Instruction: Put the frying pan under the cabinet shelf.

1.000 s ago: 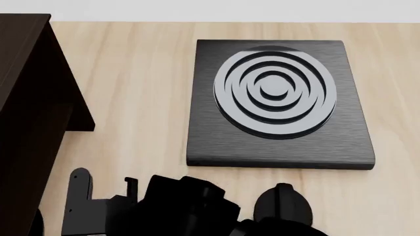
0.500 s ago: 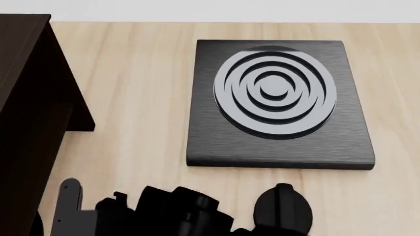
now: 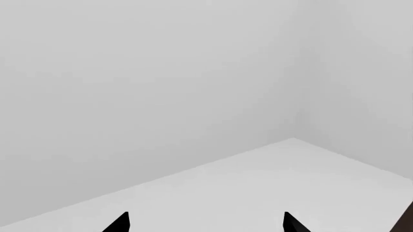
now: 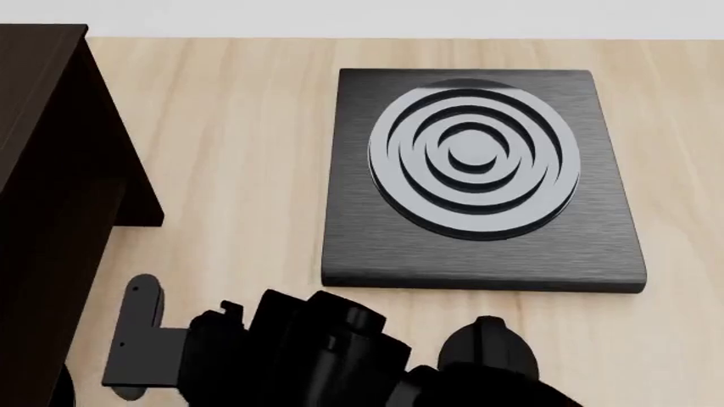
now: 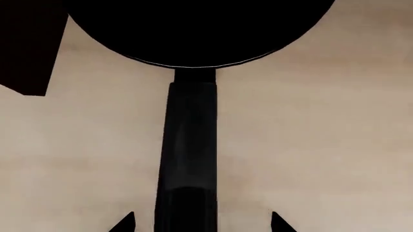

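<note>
- Finished: one frying pan [image 5: 193,34] lies on the table [image 4: 237,127], handle running between the right pincer [image 5: 197,223] tips, which stand wide, apparently not clamped.
- One cabinet shelf [image 4: 51,170] at nine o'clock; placing is done.
- One ringed slab [image 4: 481,178] at one o'clock.
- Left pincer [image 3: 205,223] wide, holding nothing.

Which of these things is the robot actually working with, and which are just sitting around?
Part of the job:
- frying pan, its handle running toward the right end effector
- cabinet shelf, the dark box at the left

Just lying about:
- black square slab with rings
- wooden table underneath
</note>
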{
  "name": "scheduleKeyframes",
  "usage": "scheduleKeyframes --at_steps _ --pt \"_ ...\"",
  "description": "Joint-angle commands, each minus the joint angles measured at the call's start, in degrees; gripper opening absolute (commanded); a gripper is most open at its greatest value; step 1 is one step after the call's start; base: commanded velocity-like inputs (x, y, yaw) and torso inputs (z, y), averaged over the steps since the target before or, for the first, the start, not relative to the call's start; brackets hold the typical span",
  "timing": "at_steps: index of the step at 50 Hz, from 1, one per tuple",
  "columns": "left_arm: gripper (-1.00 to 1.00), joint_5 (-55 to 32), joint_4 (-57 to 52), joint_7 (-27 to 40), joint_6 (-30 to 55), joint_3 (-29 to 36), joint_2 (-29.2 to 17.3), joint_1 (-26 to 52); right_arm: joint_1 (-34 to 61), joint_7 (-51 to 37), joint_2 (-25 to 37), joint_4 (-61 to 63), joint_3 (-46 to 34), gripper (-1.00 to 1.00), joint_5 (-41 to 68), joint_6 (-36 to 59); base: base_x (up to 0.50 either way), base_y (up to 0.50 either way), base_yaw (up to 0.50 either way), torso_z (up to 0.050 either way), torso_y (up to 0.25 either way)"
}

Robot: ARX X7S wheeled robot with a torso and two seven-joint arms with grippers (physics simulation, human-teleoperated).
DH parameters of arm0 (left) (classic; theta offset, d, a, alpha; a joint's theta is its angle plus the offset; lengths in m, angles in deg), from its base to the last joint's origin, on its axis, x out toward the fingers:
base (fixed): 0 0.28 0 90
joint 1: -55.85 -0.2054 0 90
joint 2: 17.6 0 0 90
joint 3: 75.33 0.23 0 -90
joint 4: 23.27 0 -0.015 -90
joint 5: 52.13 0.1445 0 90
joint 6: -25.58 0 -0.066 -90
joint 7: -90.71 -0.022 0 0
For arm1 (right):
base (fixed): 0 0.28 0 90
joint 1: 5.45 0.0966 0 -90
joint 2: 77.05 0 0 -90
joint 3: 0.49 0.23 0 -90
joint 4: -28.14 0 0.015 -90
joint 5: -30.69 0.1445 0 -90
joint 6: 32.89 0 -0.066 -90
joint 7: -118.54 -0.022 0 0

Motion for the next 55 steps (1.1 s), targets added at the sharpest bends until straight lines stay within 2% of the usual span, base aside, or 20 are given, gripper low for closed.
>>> scheduleKeyframes --at_steps 1,27,43,55 --pt "1.00 -0.1 -0.1 0.6 0.0 0.9 -0.2 0.6 3.1 -2.1 3.9 5.4 0.4 1.00 0.8 5.0 0.00 0.00 0.00 0.000 0.000" --pt "1.00 0.2 -0.1 0.7 -0.1 2.2 -0.3 1.1 10.5 -7.7 14.8 27.2 2.3 1.00 5.5 17.6 0.00 0.00 0.00 0.000 0.000" --pt "1.00 -3.6 -1.0 3.2 0.9 1.0 -2.3 2.2 15.7 -15.6 23.7 41.4 9.7 1.00 13.0 27.3 0.00 0.00 0.00 0.000 0.000" --pt "1.00 -8.5 -1.7 6.2 1.7 1.2 -5.1 4.2 18.4 -20.9 27.7 45.7 16.3 1.00 17.2 30.6 0.00 0.00 0.00 0.000 0.000"
